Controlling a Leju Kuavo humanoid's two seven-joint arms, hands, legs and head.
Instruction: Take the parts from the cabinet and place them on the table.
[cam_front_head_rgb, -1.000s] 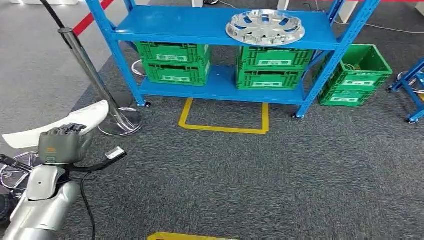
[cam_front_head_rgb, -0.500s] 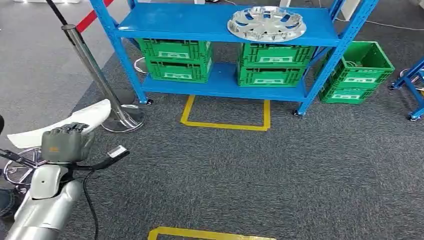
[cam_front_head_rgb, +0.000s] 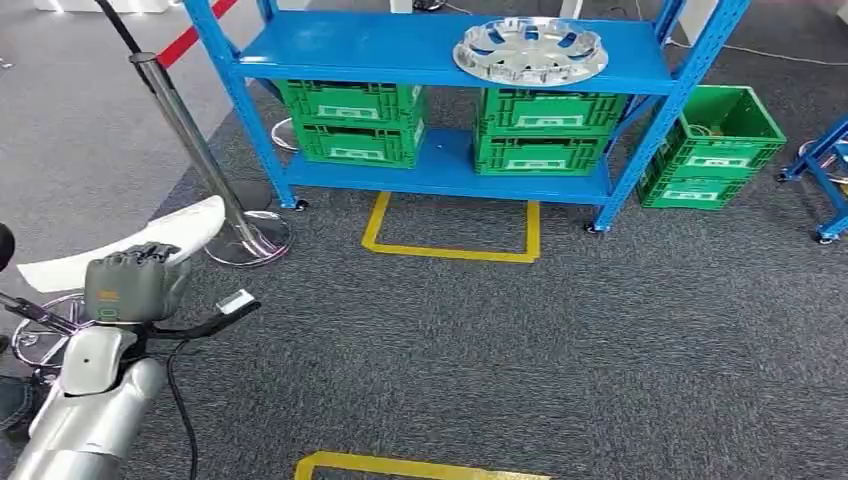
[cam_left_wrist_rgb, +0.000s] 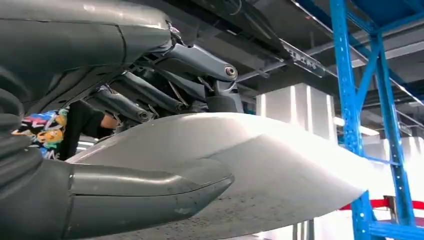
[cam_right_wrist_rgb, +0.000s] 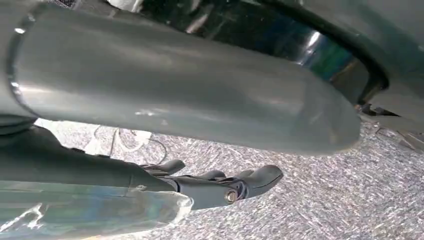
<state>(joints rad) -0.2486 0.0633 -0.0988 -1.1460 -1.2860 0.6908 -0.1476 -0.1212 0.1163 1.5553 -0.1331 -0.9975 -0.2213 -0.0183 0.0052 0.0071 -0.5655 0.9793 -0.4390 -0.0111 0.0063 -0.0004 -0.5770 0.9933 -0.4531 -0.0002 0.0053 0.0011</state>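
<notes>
My left hand (cam_front_head_rgb: 125, 285) grips a long white curved panel (cam_front_head_rgb: 190, 225) at the lower left of the head view, held level above the carpet. In the left wrist view the white panel (cam_left_wrist_rgb: 280, 170) lies between the thumb (cam_left_wrist_rgb: 150, 187) and the dark fingers (cam_left_wrist_rgb: 200, 60). A silver wheel cover (cam_front_head_rgb: 530, 50) rests on the top shelf of the blue rack (cam_front_head_rgb: 440, 170), well ahead of me. In the right wrist view my right hand (cam_right_wrist_rgb: 175, 90) hangs over the carpet, its dark fingers (cam_right_wrist_rgb: 235, 182) stretched out apart from the thumb, holding nothing.
Green crates (cam_front_head_rgb: 350, 120) fill the rack's lower shelf, and another green crate (cam_front_head_rgb: 720, 150) stands on the floor to its right. A chrome barrier post (cam_front_head_rgb: 190, 150) with a round base stands near my left hand. Yellow tape outlines (cam_front_head_rgb: 450, 235) mark the grey carpet.
The whole view has shifted slightly, so the camera moved. My left hand keeps its hold on the white panel in much the same pose.
</notes>
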